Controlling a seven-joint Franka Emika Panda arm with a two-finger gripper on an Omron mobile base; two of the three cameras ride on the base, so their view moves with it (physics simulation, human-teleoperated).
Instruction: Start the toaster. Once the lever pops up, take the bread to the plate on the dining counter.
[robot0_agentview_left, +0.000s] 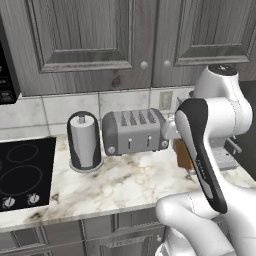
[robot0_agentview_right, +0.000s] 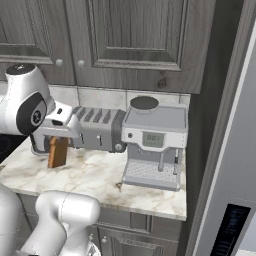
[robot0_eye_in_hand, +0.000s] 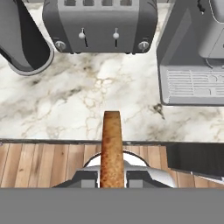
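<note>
The gripper (robot0_eye_in_hand: 112, 177) is clamped on the bread (robot0_eye_in_hand: 112, 148), above the marble counter's (robot0_agentview_left: 125, 182) front edge. The toaster (robot0_agentview_left: 134, 131) stands against the tiled back wall (robot0_agentview_left: 45, 111), under grey cabinets (robot0_agentview_left: 95, 40).

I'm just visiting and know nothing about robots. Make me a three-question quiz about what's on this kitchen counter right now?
1. True or false: the gripper is shut on the bread.
2. What stands just right of the toaster in the left base view?
A. coffee machine
B. paper-towel holder
C. cooktop
3. Fill in: the toaster's two front levers sit ____ in their tracks.

Key: 1 true; 2 A; 3 high.
</note>
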